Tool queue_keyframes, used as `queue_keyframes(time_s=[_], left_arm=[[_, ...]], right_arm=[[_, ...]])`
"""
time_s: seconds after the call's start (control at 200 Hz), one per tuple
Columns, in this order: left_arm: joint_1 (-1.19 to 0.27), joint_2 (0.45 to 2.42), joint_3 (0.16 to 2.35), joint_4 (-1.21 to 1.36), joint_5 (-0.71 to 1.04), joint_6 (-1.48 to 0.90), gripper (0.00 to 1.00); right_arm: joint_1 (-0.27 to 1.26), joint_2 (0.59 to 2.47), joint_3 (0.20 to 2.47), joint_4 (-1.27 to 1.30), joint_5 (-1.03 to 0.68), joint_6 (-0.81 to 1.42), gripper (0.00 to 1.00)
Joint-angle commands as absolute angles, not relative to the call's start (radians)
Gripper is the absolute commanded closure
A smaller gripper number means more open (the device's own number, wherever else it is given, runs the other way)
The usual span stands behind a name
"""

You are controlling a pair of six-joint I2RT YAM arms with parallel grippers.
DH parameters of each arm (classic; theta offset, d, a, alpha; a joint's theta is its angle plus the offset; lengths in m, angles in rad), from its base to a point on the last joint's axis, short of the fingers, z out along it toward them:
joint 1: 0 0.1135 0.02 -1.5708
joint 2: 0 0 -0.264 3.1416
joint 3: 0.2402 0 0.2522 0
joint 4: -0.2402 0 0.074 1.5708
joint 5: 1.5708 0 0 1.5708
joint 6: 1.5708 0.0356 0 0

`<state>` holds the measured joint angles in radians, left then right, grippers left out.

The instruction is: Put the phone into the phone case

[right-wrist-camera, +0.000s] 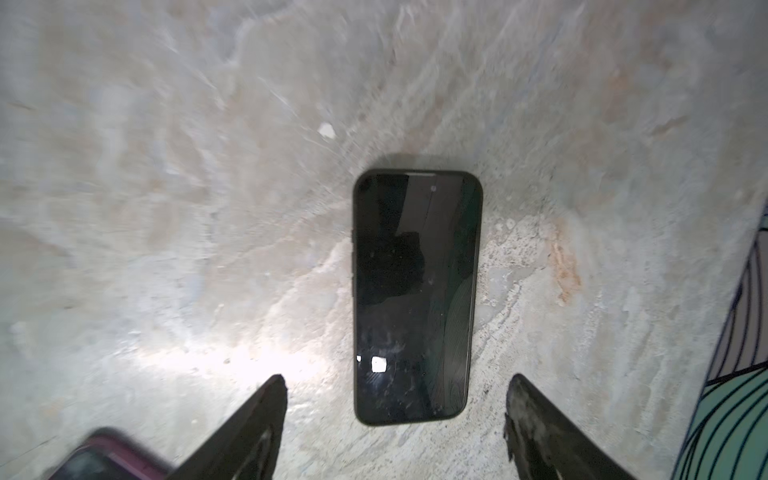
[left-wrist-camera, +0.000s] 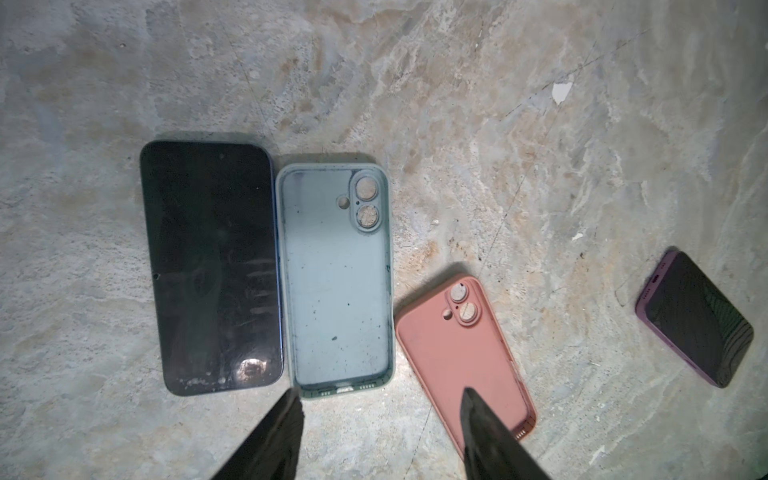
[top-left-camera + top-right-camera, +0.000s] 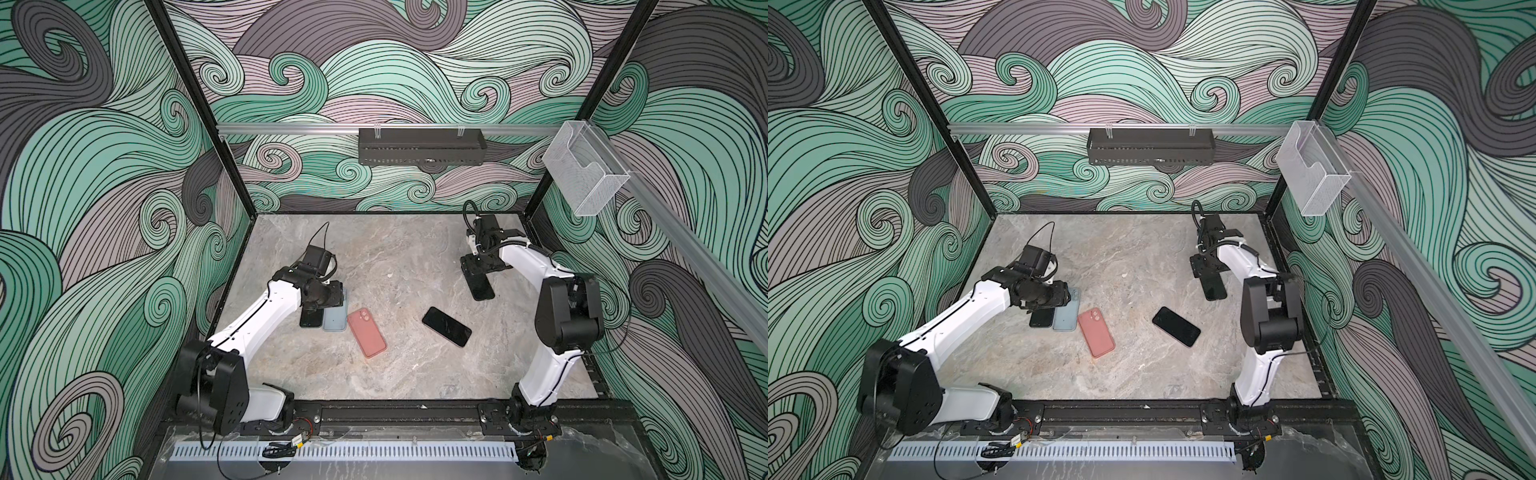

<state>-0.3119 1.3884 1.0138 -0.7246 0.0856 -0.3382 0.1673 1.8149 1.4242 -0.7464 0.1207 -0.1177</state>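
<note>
A bare black phone lies screen up, side by side with an empty pale blue-green phone case that has its open side up. In both top views they sit at the left, phone and case. My left gripper hovers open over their near ends and holds nothing. A second black phone lies at the right. My right gripper is open just behind its end, not touching it.
A pink case lies open side up beside the blue-green one. A phone in a purple case rests mid-table. A black basket and a clear holder hang on the walls.
</note>
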Motion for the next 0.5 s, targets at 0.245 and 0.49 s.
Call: queue_keyframes(time_s=[0.245, 0.49], left_arm=[[-0.389, 1.565, 1.210, -0.885, 0.087, -0.120, 0.46], [-0.490, 1.754, 1.339, -0.978, -0.018, -0.012, 0.52]], right_arm=[[0.335, 1.591, 1.261, -0.779, -0.027, -0.030, 0.23], [0.432, 1.386, 1.054, -0.709, -0.150, 0.069, 0.26]])
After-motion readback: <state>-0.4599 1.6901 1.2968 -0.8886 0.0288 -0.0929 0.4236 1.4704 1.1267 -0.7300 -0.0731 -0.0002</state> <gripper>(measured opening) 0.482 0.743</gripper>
